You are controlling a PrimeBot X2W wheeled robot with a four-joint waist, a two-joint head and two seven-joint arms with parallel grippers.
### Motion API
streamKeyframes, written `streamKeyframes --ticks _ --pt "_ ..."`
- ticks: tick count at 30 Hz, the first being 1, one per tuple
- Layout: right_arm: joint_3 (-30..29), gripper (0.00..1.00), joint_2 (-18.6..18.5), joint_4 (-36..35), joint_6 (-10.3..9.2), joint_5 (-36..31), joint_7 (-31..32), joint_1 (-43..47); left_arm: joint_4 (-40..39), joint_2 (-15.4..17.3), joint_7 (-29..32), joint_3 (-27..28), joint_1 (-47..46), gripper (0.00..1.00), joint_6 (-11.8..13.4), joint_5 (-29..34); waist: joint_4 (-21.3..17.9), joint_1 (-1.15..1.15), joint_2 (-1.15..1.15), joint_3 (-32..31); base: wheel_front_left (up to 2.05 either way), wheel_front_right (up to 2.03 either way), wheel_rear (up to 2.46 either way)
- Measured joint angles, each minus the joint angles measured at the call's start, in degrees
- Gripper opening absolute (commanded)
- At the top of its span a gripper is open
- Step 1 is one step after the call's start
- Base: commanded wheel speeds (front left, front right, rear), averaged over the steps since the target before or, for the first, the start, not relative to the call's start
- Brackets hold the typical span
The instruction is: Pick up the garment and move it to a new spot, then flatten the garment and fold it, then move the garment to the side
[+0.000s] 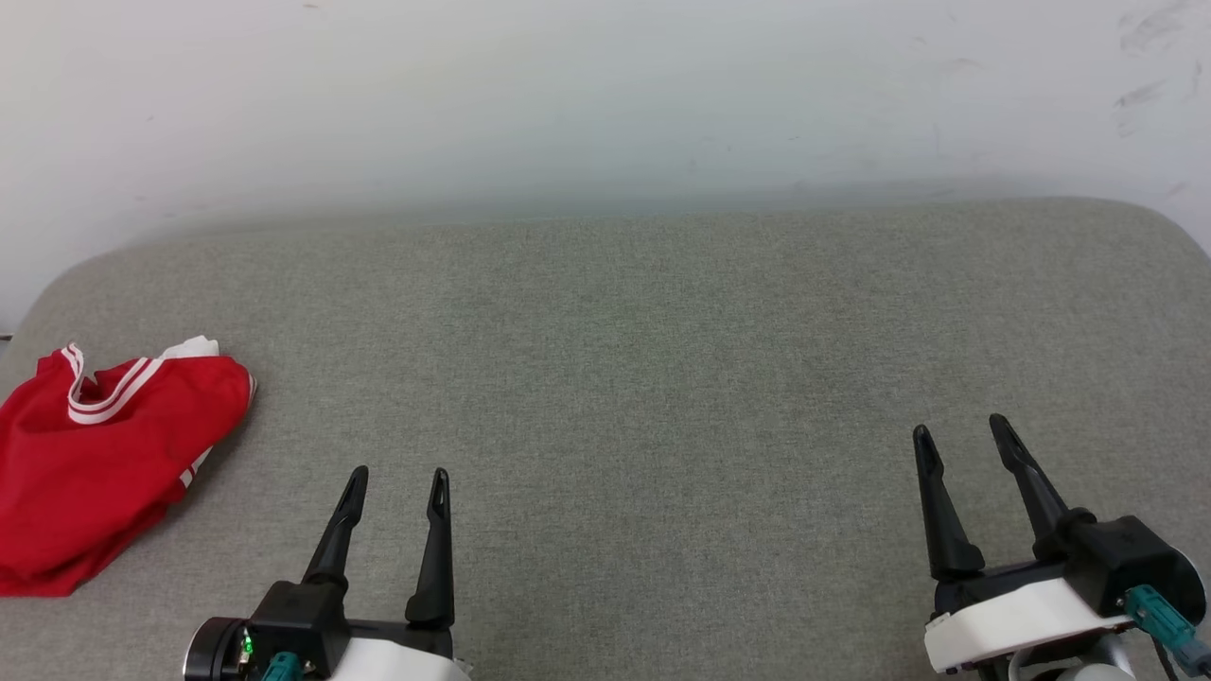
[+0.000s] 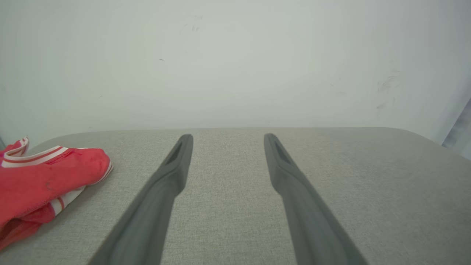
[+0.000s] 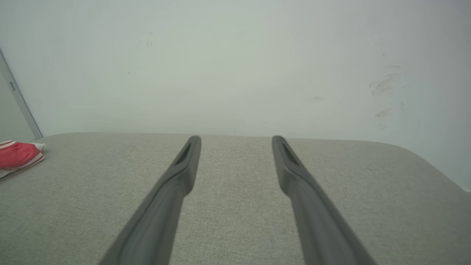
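The garment (image 1: 95, 454) lies crumpled at the far left of the grey cushioned surface, red with a white-striped collar and a bit of white sleeve showing; its printed characters are hidden. The left wrist view shows the garment (image 2: 40, 180) at its left edge, and the right wrist view shows the garment (image 3: 18, 154) small at far left. My left gripper (image 1: 397, 482) stands open near the front edge, to the right of the garment and apart from it. Far to the right, my right gripper (image 1: 960, 435) is open, holding nothing.
The grey fabric surface (image 1: 615, 378) has rounded back corners and ends against a white wall (image 1: 605, 95). A wide stretch of bare fabric lies between the two grippers and behind them.
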Motion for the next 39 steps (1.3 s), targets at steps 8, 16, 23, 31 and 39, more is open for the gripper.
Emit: streamKeyframes --ticks 8,16,23,31,39 --pt "0.5 1.00 0.0 0.0 0.00 -2.0 -0.8 0.0 0.5 -0.6 -0.9 0.9 0.1 1.00 -1.4 3.0 0.1 0.00 0.00 0.1 0.00 0.00 0.00" --pt "2.5 1.00 0.0 -0.3 0.00 -3.0 -1.2 0.3 1.7 -0.9 -1.3 2.0 0.2 1.00 -1.9 3.9 1.7 0.00 0.00 -0.1 0.00 0.00 0.00" --pt "4.1 1.00 0.0 -1.0 0.00 -2.2 -1.2 1.0 2.3 -0.9 -1.3 3.0 0.3 1.00 -1.9 3.5 5.0 0.00 0.00 -0.7 0.00 0.00 0.00" --pt "5.6 1.00 0.0 -0.5 0.00 -1.1 -1.2 2.0 2.9 -0.9 -1.3 3.9 1.5 1.00 -2.4 4.0 10.0 0.00 0.00 -1.7 0.00 0.00 0.00" --pt "7.2 1.00 0.0 0.1 0.00 -0.6 -1.2 2.3 3.0 -0.9 -1.3 4.3 2.6 1.00 -2.8 4.6 15.3 0.00 0.00 -2.7 0.00 0.00 0.00"
